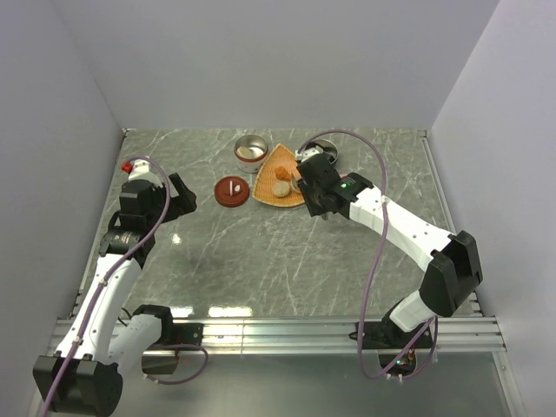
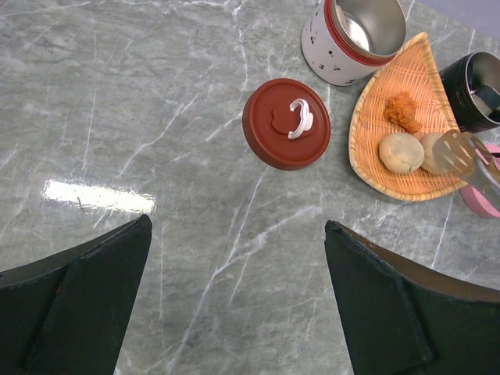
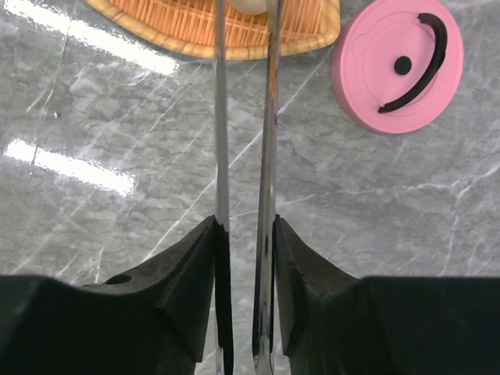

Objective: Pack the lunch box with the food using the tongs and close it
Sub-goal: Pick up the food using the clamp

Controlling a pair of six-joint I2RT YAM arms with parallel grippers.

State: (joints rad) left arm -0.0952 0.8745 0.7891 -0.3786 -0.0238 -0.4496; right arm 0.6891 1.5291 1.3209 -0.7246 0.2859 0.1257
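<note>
Top view: right gripper (image 1: 304,183) at the tray (image 1: 265,194) edge; left gripper (image 1: 180,196) well apart.

Left wrist: jaws spread wide, empty. Ahead-right on the tray, three food pieces (one orange piece (image 2: 402,111), two beige lumps (image 2: 401,152)).

Right wrist: fingers pinch the tongs (image 3: 220,117), two arms reaching ahead. One pink lid (image 3: 397,66) ahead-right.

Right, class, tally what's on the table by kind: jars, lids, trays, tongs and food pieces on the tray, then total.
Jars: 2, white jar, black jar
Lids: 2, brown lid, pink lid
Tray: 1
Tongs: 1
Food pieces on the tray: 3, orange piece, two beige lumps
Total: 9
</note>
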